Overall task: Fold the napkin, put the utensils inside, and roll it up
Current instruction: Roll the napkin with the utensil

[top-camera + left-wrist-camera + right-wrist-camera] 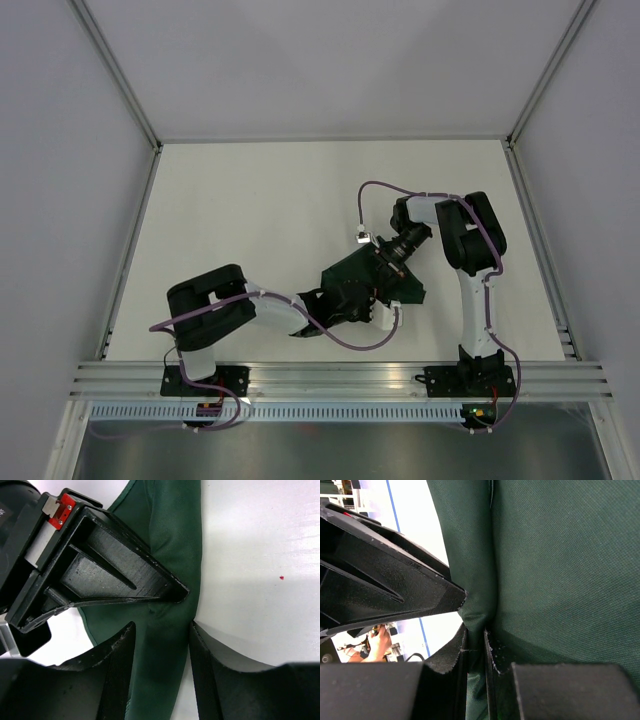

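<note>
The right tool [476, 639] pinches a fold of the green napkin [560, 570]; the left tool [161, 640] stands open astride it; arms [470, 270] hide much cloth from overhead, open surface [250, 210] beyond

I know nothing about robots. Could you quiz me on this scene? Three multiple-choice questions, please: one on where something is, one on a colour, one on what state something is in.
1. Where on the table is the napkin?
A) against the far edge
B) around the middle
C) hanging off the left side

2. What colour is the napkin?
A) dark green
B) white
C) red

3. What is the right gripper doing?
A) standing wide open over nothing
B) holding a cup
C) pinching a fold of the napkin

Answers:
1 B: the top view shows it bunched mid-table, clear of the far edge and the left side.
2 A: both wrist views show dark green fabric.
3 C: the right wrist view shows a fold of cloth nipped between its nearly closed jaws.
</note>
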Tool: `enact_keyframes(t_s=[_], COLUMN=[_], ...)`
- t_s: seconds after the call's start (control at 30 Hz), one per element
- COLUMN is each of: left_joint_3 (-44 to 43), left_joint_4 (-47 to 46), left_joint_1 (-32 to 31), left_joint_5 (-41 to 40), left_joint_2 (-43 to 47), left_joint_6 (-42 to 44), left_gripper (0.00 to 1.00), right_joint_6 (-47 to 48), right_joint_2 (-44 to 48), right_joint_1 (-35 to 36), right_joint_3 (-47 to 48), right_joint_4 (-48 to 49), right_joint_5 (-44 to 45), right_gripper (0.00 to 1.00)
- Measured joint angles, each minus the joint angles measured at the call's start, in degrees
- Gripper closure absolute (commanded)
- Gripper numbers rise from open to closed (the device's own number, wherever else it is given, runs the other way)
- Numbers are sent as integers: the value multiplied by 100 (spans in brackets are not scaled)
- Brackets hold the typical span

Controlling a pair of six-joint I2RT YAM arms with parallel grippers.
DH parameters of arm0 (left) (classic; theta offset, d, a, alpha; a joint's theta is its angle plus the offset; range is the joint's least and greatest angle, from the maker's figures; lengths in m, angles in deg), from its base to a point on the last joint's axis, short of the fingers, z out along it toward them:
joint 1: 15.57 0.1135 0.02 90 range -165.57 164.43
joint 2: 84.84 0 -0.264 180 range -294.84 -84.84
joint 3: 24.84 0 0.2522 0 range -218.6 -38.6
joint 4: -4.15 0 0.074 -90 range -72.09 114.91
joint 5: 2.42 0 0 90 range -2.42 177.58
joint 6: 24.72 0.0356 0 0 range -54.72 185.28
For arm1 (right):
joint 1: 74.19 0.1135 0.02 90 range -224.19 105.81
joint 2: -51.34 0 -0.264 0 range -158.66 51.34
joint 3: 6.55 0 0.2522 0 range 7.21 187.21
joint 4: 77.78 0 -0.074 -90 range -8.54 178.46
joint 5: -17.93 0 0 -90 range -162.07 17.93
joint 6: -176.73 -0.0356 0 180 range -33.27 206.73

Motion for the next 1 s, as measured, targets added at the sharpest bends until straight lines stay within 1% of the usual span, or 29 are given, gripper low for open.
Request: enact_keyframes(t_s=[0.07, 0.1, 0.2, 0.3, 0.37, 0.4, 0.47, 0.53, 0.57, 0.6, 0.63, 0.73, 0.77, 0.9, 1.0], left_joint_3=[-39, -72, -157, -308, -413, -459, -564, -697, -763, -841, -964, -1137, -1207, -1386, -1513], left_joint_4=[68, 116, 256, 472, 605, 671, 848, 1075, 1189, 1316, 1502, 1733, 1816, 2037, 2170], left_joint_1=[66, 92, 129, 149, 149, 157, 173, 205, 216, 232, 258, 339, 374, 501, 551], left_joint_5=[177, 260, 439, 542, 560, 584, 634, 726, 763, 824, 918, 1108, 1189, 1484, 1690], left_joint_2=[-2, -9, -59, -118, -144, -160, -175, -192, -201, -214, -232, -264, -282, -330, -374], left_joint_6=[-2, 0, 2, 2, 4, 4, 2, -2, -22, -42, -94, -232, -319, -704, -1054], left_gripper=[52, 58, 68, 80, 85, 91, 96, 98, 98, 98, 98, 98, 98, 98, 98], right_joint_6=[0, 0, 0, 0, 0, 0, -7, -22, -35, -61, -79, -190, -240, -573, -957], right_joint_2=[-20, -33, -70, -83, -83, -83, -83, -81, -81, -70, -59, 68, 146, 568, 933], right_joint_1=[-13, -17, -26, -37, -57, -61, -70, -81, -85, -92, -92, -92, -96, -131, -258], right_joint_3=[20, 35, 85, 114, 120, 122, 122, 122, 122, 122, 122, 116, 98, 24, 22], right_joint_4=[-31, -52, -114, -155, -179, -184, -186, -190, -190, -188, -181, -129, -81, 407, 1161], right_joint_5=[11, 22, 61, 116, 149, 160, 177, 195, 201, 219, 236, 352, 393, 533, 706], right_gripper=[100, 99, 100, 99, 99, 99, 98, 92, 86, 82, 74, 66, 61, 55, 54])
